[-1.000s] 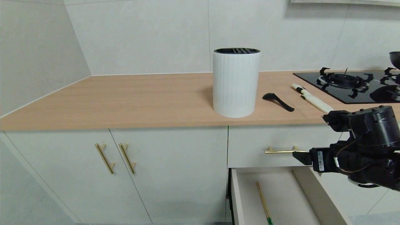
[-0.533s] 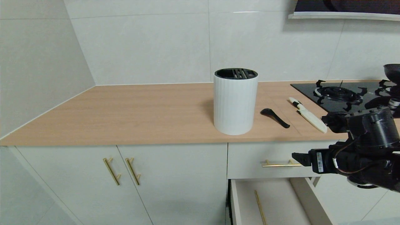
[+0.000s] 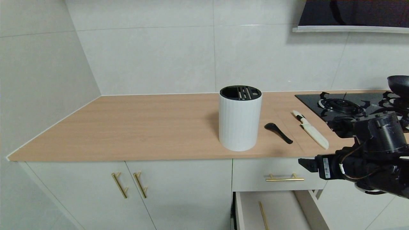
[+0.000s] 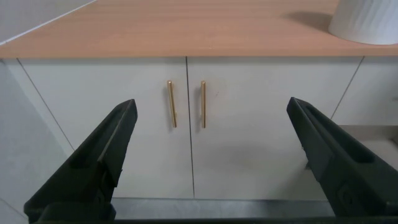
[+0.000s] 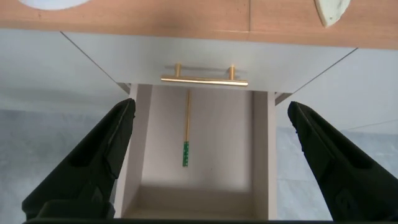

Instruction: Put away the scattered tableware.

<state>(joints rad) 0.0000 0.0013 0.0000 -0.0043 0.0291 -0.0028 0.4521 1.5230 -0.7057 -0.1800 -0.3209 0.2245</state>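
This is a home kitchen. A wood-look countertop [image 3: 143, 127] runs along a wall of large pale tiles [image 3: 153, 57]. A black glass gas hob [image 3: 345, 105] is set into the counter at the right, under the edge of an extractor hood [image 3: 351, 16]. Below are white cabinet doors [image 3: 179, 191] with slim brass handles [image 3: 140, 184] and a pulled-out drawer [image 3: 284, 210] with a chopstick [image 3: 262, 214] in it. On the counter stands a white slotted holder [image 3: 240, 123], with a black spoon [image 3: 278, 132] and a pale-bladed knife [image 3: 309, 129] lying near it.
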